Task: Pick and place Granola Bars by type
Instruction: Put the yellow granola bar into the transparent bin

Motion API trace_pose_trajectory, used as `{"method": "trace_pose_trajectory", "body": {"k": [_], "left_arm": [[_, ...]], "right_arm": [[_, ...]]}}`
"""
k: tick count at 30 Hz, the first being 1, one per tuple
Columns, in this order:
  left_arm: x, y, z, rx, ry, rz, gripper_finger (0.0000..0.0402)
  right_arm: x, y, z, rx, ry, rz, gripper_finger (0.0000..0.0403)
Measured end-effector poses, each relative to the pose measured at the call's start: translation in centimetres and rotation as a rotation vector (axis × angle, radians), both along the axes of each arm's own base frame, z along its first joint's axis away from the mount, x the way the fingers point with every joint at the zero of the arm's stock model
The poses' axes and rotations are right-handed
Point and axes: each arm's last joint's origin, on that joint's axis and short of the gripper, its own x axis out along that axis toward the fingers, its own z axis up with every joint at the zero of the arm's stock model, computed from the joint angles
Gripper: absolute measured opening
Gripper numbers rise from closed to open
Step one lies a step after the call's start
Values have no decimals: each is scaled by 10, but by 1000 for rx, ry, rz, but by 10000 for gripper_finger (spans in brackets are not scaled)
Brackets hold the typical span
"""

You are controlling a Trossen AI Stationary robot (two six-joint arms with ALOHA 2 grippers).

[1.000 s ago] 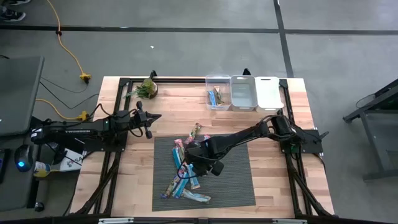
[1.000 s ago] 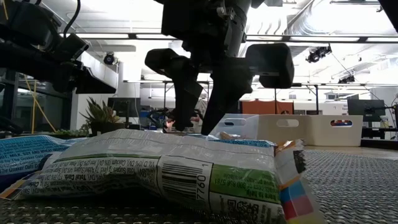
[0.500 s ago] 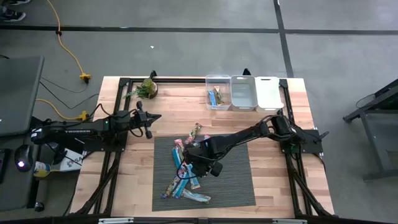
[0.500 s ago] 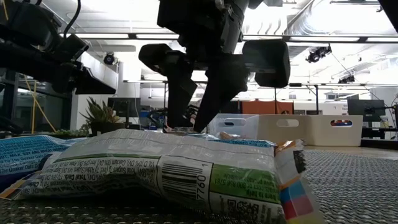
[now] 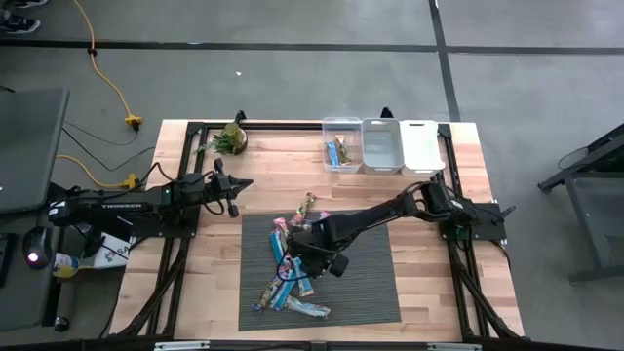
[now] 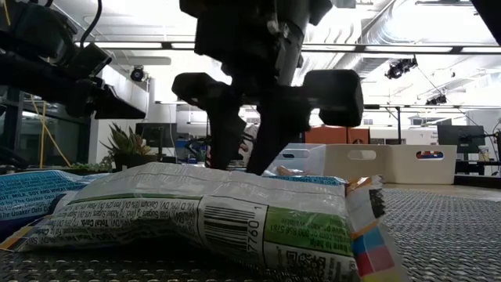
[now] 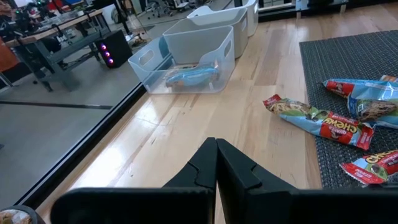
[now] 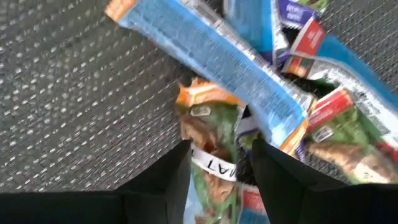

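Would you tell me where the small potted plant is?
In the high view, the potted plant stands at the table's far left corner, left of the clear bin.

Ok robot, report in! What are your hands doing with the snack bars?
Right gripper open, straddling a green bar in the pile on the mat. Left gripper shut, parked over bare table. Blue bar overlaps it.

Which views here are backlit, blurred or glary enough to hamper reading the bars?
Low view: right gripper a dark silhouette against bright ceiling lights, nearest bar wrapper sharp. Right wrist view: bars motion-smeared, print barely legible. Left wrist view: glare on the wooden table.
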Motion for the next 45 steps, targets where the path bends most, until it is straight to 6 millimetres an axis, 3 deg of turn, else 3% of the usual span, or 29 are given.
{"method": "trace_pose_trajectory", "body": {"k": [18,45], "left_arm": [[0,0,0,-2,1,-9,1],[0,0,0,-2,1,-8,1]], "right_arm": [[1,-9,-12,39,65,-35,150],[-2,-10,-17,-3,109,-126,54]]}}
